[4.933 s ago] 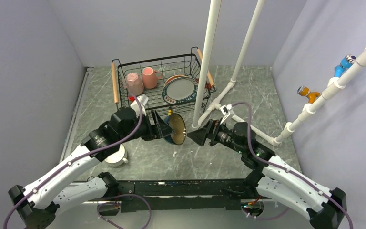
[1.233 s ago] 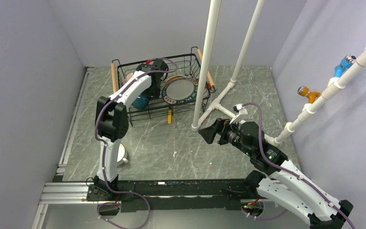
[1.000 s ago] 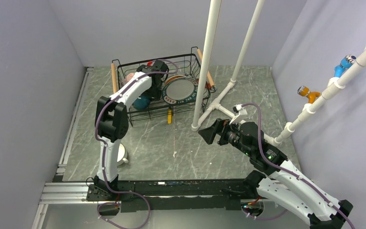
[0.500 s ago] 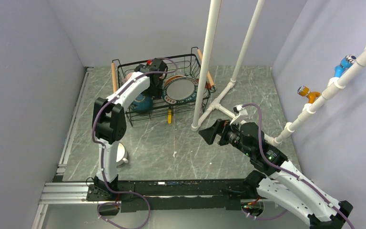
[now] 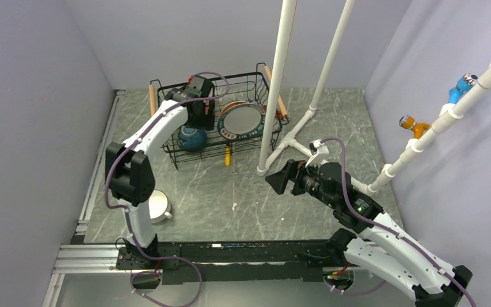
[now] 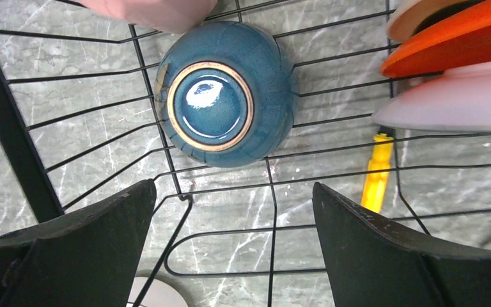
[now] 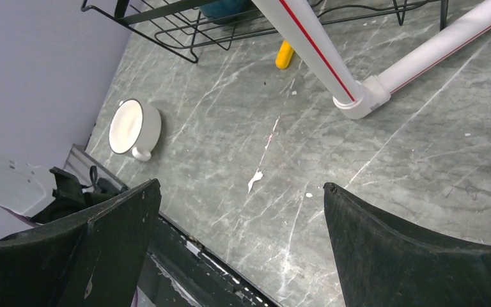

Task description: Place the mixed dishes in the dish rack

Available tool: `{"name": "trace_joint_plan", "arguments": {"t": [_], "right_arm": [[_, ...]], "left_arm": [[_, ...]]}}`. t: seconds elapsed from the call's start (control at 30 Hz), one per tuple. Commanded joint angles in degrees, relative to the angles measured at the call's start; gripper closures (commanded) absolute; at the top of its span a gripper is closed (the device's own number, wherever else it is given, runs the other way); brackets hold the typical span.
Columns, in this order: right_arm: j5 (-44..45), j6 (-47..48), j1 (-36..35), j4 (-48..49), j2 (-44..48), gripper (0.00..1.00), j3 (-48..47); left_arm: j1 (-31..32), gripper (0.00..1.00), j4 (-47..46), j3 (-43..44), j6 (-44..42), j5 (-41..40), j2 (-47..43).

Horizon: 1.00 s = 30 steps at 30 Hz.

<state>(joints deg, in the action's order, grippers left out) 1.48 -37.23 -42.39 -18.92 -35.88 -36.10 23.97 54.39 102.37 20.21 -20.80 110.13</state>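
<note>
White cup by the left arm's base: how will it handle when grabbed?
The white cup looks smooth, so probably slippery in a pinch. It seems rigid, likely chippable ceramic or enamel. Upright and squat, it should slide rather than tip.

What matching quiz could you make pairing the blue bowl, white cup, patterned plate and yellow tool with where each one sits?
1 glazed dark-blue bowl
2 white handled cup
3 big plate with dark patterned rim
4 small yellow tool

A leaning inside black wire rack
B on grey table, under rack's front edge
C upside down inside rack
D on table, away from rack

Pairs: 1-C, 2-D, 3-A, 4-B
</note>
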Motion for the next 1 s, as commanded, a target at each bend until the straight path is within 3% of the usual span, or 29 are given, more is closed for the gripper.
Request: {"name": "trace_joint_plan", "arguments": {"t": [0.0,0.13,0.23,0.43,0.5,0.77,0.97], "right_arm": [[1.0,2.0,0.1,0.9,-0.2,0.01,-2.8],[1.0,1.7,0.0,1.3,-1.3,0.01,-2.9],[0.1,1.6,0.1,2.1,-2.0,0.01,-2.6],[0.7,1.7,0.1,1.8,-2.7,0.01,-3.2],[0.7,2.0,0.2,2.7,-2.7,0.01,-2.7],[0.9,2.7,0.2,2.3,-3.5,0.01,-3.4],[1.6,2.9,0.2,1.3,-3.3,0.01,-3.8]], "left_arm": [[-3.5,0.05,-6.2,-5.3,1.9,6.1,-7.1],[-5.8,0.13,-9.1,-9.7,3.4,9.5,-7.7],[-6.1,0.2,-8.4,-9.9,3.6,7.6,-6.2],[-6.7,0.09,-12.8,-13.9,2.3,10.8,-4.6],[-7.0,0.1,-13.8,-13.5,1.8,12.9,-3.4],[-7.9,0.4,-17.5,-11.1,3.3,19.9,0.4],[-8.1,0.45,-21.0,-8.6,4.0,24.1,2.2]]}}
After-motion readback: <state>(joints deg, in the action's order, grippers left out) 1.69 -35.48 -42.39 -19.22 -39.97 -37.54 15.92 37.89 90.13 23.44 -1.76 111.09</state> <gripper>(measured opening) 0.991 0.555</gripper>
